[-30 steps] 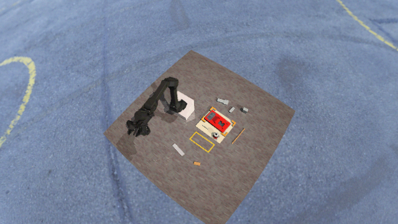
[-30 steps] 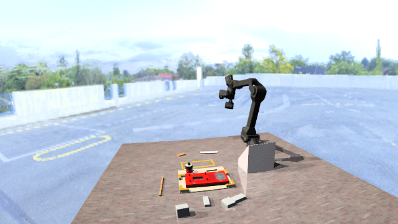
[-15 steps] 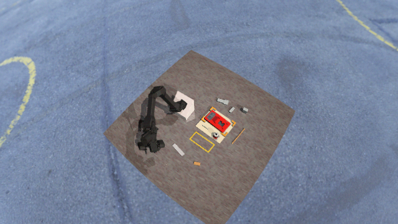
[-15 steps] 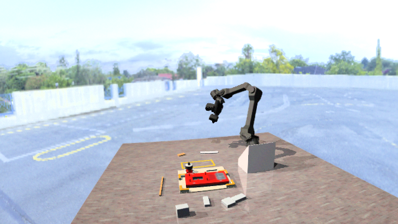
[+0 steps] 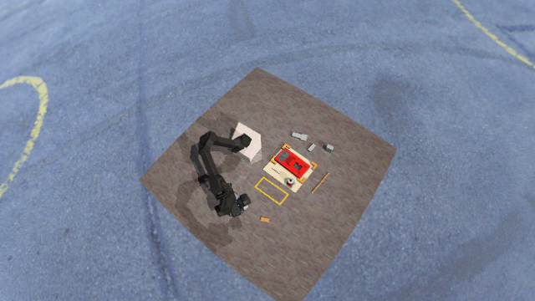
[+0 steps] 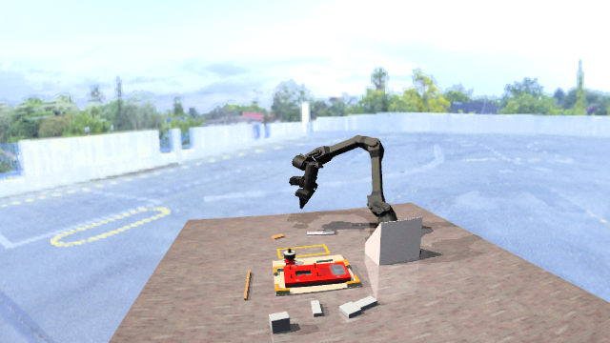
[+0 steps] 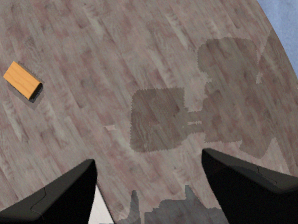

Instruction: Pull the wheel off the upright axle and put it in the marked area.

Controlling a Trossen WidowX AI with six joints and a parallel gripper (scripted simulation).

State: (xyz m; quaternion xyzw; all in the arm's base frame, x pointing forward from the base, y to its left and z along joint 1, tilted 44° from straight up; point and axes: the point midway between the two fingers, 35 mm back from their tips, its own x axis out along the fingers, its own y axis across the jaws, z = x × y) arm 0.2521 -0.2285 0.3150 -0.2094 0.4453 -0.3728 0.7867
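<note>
Brown tabletop (image 5: 292, 234) on blue asphalt, seen from above: the wheel (image 5: 288, 181) sits on its axle at the corner of the cream board (image 5: 273, 169), just beside the yellow-outlined marked area (image 5: 272, 191), while the gripper (image 5: 242, 204) hovers well apart from both. From the exterior view, the arm (image 6: 374, 162) reaches out high over the table, fingers pointing down, nothing gripped. At the wrist, the fingers stand apart over bare wood, an orange block (image 7: 21, 80) nearby. Every step appears still ahead: grasp, lift, placement, release.
</note>
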